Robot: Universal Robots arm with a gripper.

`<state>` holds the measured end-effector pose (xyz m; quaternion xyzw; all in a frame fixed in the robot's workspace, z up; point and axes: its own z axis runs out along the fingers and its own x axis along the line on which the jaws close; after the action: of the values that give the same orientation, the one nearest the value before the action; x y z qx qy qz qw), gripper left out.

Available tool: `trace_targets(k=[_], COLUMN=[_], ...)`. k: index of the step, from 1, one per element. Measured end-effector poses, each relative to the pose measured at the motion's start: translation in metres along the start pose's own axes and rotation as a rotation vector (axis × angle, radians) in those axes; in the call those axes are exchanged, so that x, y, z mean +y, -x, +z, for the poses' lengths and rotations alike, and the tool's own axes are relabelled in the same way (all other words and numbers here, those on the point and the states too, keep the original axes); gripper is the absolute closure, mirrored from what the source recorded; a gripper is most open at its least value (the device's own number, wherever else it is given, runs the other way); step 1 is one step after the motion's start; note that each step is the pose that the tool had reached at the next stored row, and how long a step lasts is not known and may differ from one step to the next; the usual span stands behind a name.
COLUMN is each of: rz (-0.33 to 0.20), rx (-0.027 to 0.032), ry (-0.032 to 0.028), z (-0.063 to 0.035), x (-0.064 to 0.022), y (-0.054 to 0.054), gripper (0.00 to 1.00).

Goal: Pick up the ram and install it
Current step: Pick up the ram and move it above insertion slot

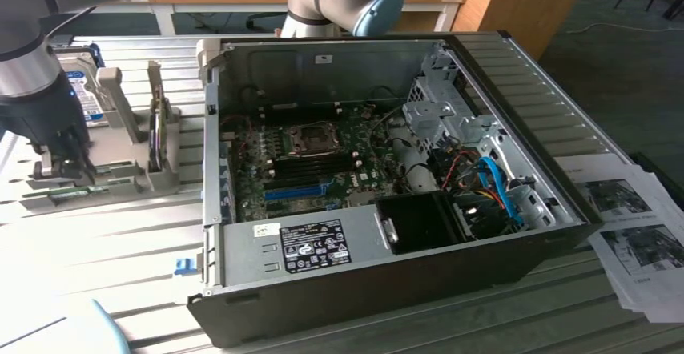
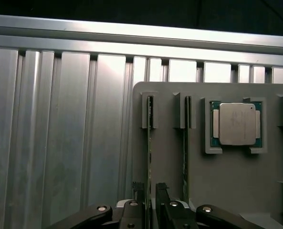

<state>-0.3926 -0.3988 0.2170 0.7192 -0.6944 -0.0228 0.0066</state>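
Observation:
The ram (image 2: 150,143) is a thin green stick standing on edge in a slot of the grey holder (image 2: 236,181). My gripper (image 2: 150,191) is open and straddles this stick, one finger (image 2: 161,191) on each side of it, close to its faces. A second stick (image 2: 185,152) stands in the neighbouring slot. In the exterior view the gripper (image 1: 64,170) is lowered onto the holder (image 1: 118,179) at that view's left, well apart from the open computer case (image 1: 374,178) and its motherboard (image 1: 310,162).
A processor chip (image 2: 236,124) lies in a pocket of the holder beside the sticks. A silver hard drive (image 1: 80,82) stands upright behind the holder. Printed sheets (image 1: 630,226) lie at the exterior view's right. The ribbed metal table (image 2: 60,143) surrounds the holder.

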Motion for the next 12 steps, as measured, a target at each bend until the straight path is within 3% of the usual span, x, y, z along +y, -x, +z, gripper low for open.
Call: trace_targets(k=[12], rz=[0.000], rx=[0.0000], ry=[0.0001], z=[0.0064], x=[-0.0003], y=[-0.0002], gripper=[0.77])
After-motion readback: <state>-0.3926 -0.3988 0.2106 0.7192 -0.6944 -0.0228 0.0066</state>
